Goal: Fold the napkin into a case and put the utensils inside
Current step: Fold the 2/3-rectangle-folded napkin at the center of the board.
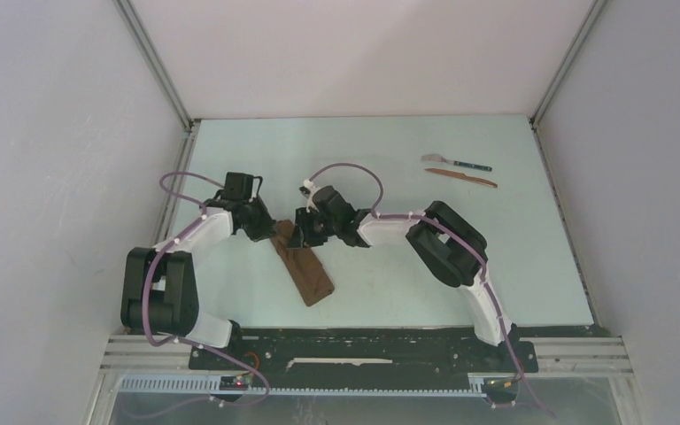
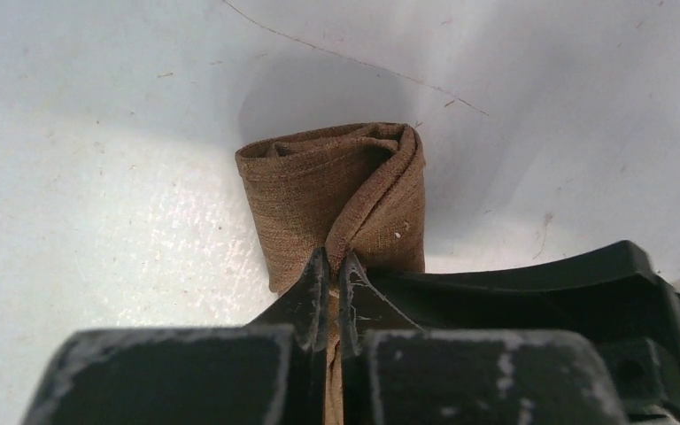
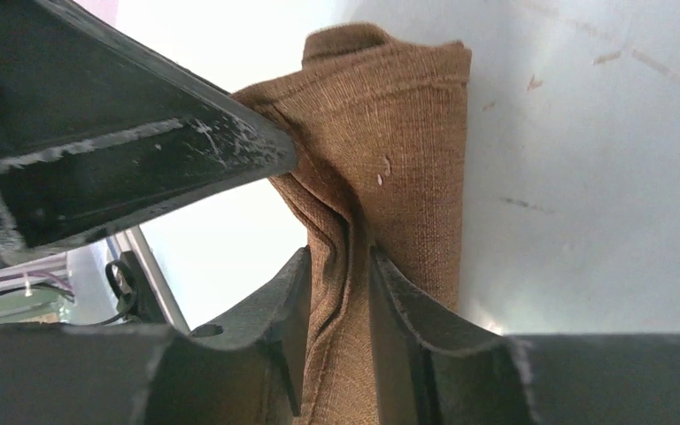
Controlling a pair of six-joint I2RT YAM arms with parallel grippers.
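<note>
Left claw [image 2: 334,276] — fingers pressed together on a pinch of cloth at the far end of the napkin [image 1: 305,270], tips low to the table [image 1: 390,266].

The napkin is already a narrow brown strip. In the top view it lies left of table centre, running from 11 o'clock down to 5 o'clock. Its far end stands up in a rolled, layered lip where both claws meet. The near end lies flat, unheld.

Likely reason for having both claws there: one claw pins the layers so they do not spring open while the other shapes the mouth of the pouch.

Right claw [image 3: 341,282] — partly open around a raised ridge of that same end, coming in from 3 o'clock, close beside the left claw's finger.

Utensils [image 1: 469,166] sit at 2 o'clock on the table, well apart from the cloth. They lie side by side, roughly parallel, the teal-handled one farther back and the reddish-brown stick [image 1: 465,178] just nearer. I judge they are parked there to keep the folding area free. No utensil is in the cloth yet. Whether a usable opening exists cannot be told.
</note>
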